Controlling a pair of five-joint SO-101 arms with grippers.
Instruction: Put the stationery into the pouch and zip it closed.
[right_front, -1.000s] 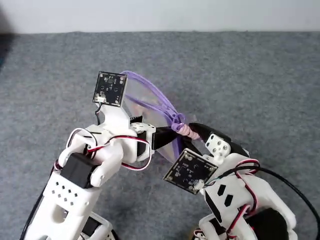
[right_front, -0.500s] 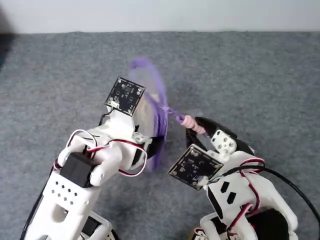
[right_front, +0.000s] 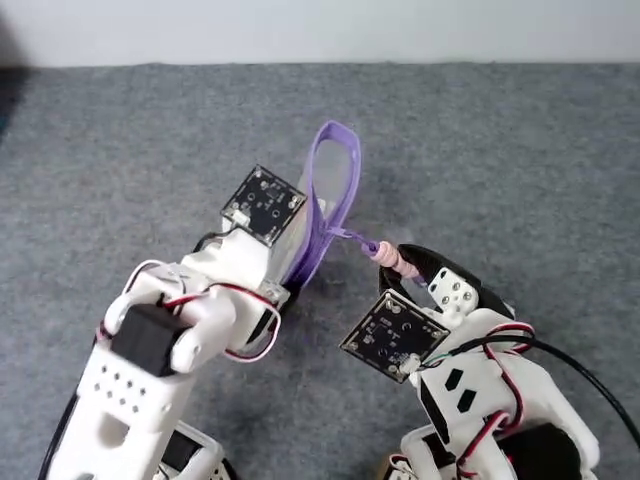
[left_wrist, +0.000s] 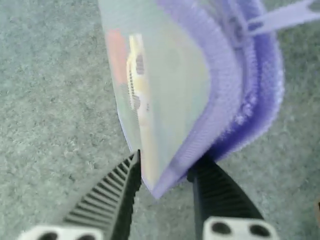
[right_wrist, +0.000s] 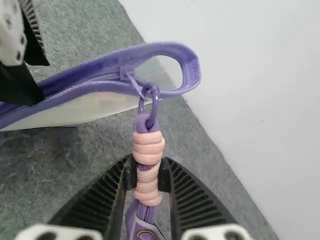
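A clear pouch with a purple zipper edge (right_front: 322, 195) is held off the grey table between the two arms. My left gripper (left_wrist: 165, 172) is part open around the pouch's lower corner (left_wrist: 160, 115), and stationery shows faintly through the clear wall (left_wrist: 135, 75). My right gripper (right_wrist: 146, 175) is shut on the pink cord zipper pull (right_wrist: 147, 150), which hangs by a purple loop from the slider (right_wrist: 131, 77). In the high view the pull (right_front: 392, 258) stretches from the pouch to the right gripper (right_front: 415, 268).
A grey carpet-like table top (right_front: 520, 150) runs all around, with open room at the back and both sides. A white wall (right_front: 320, 30) borders the far edge. The right arm's cable (right_front: 590, 380) trails at the near right.
The left gripper has swung the pouch round, from spread flat toward the left to standing edge-on and pointing away. The right gripper with the pull has shifted slightly right.
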